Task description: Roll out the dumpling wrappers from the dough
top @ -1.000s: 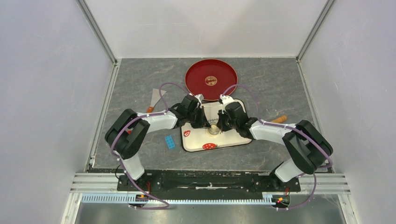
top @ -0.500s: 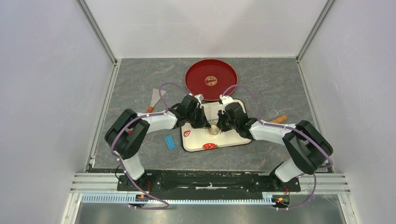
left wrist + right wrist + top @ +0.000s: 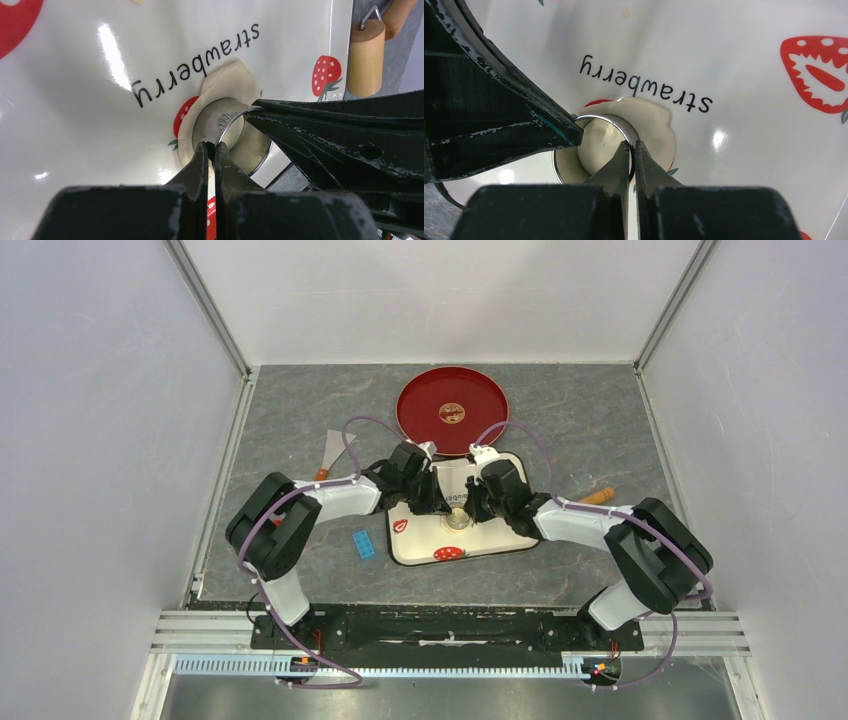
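A flattened patch of pale dough (image 3: 225, 82) (image 3: 655, 125) lies on the white strawberry mat (image 3: 505, 537). A metal ring (image 3: 457, 519) (image 3: 228, 129) (image 3: 604, 118) stands on the dough. My left gripper (image 3: 446, 510) (image 3: 211, 146) is shut on the ring's wall from the left. My right gripper (image 3: 469, 511) (image 3: 632, 145) is shut on the wall from the opposite side. Inside the ring, dough fills the bottom. A round gold emblem is printed in the middle of the red plate (image 3: 420, 410).
The red plate sits just behind the mat. A wooden rolling pin (image 3: 600, 496) (image 3: 365, 60) lies right of the mat. A scraper (image 3: 335, 452) and a blue brick (image 3: 363, 544) lie to the left. White walls close in on both sides.
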{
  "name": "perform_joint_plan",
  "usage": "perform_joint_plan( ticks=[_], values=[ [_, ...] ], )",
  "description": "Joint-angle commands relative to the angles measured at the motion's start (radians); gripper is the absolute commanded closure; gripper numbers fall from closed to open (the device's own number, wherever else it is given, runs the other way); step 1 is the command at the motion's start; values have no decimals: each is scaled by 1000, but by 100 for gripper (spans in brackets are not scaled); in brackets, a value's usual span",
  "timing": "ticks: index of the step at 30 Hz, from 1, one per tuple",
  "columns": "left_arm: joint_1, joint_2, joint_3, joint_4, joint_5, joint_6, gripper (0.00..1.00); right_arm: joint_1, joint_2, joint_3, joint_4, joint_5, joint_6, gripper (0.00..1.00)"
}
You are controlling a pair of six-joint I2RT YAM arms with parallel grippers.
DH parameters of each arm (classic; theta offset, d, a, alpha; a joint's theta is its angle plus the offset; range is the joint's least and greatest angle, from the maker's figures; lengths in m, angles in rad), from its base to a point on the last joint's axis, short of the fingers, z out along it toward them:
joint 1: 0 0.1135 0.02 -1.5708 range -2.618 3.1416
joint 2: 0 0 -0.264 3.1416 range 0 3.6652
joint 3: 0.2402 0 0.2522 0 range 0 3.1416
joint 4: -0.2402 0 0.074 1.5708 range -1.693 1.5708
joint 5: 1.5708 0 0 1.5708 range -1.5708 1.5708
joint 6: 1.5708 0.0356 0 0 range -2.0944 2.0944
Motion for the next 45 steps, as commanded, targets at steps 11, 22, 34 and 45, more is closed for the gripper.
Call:
perform_joint_plan(
  ticks=[11,22,34,45],
  values=[
    [-2,160,54,-432,-215,39,98,75,123,-129,-285,-165,-17,100],
    [-10,165,69,-474,-228,50,98,82,126,-134,-282,-171,-13,100],
    [-11,153,98,-497,-204,84,98,82,94,-53,-348,-165,-37,100],
    [-11,103,166,-567,-215,103,98,82,24,94,-453,-161,-65,85]
  ],
)
